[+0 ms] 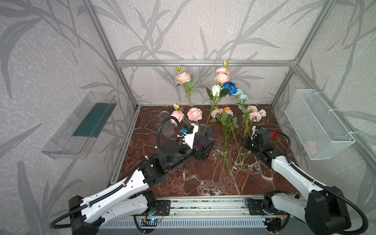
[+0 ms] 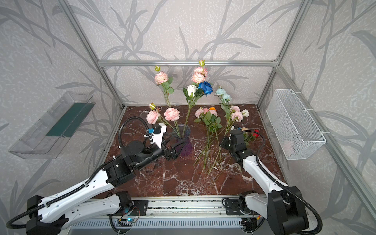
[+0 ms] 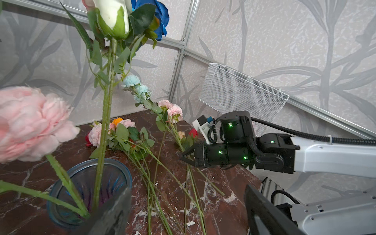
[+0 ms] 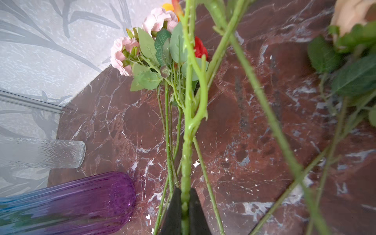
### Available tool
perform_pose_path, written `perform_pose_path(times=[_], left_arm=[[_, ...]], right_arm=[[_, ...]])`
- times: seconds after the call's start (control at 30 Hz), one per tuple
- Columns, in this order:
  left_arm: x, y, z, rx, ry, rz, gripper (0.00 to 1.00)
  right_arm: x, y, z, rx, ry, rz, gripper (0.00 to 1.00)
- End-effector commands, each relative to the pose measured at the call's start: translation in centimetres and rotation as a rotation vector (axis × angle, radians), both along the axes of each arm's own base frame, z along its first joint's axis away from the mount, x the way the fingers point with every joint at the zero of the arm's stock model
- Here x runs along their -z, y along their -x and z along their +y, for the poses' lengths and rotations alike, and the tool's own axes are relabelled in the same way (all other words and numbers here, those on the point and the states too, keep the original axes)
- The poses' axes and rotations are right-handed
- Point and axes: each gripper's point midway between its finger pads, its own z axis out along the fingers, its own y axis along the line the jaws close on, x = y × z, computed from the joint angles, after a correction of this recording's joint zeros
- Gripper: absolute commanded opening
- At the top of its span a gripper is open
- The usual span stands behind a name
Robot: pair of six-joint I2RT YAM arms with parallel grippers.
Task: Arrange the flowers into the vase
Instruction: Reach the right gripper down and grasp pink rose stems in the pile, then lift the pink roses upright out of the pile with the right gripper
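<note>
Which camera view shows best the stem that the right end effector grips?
The right wrist view: the stem sits pinched between the fingers. The left wrist view shows it small; both top views hide the grip.

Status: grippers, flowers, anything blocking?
Left gripper open beside the vase. Right gripper shut on a green stem. Several flowers stand in the vase. Other loose stems crowd the gripped one.
</note>
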Motion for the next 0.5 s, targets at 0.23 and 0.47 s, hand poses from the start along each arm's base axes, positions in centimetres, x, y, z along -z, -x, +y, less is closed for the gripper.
perform_pose_path(times=[0.23,0.47], left_arm=[[-0.7,-0.3,1.5,-0.069,0.007,-0.045,0.87],[-0.6,-0.3,1.3,-0.064,0.002,-0.04,0.87]], right_arm=[[-3.1,-0.1,0.3,-0.064,0.065,-0.12,0.0],[-0.3,0.0,2.9,-0.135,0.061,-0.046,0.0]])
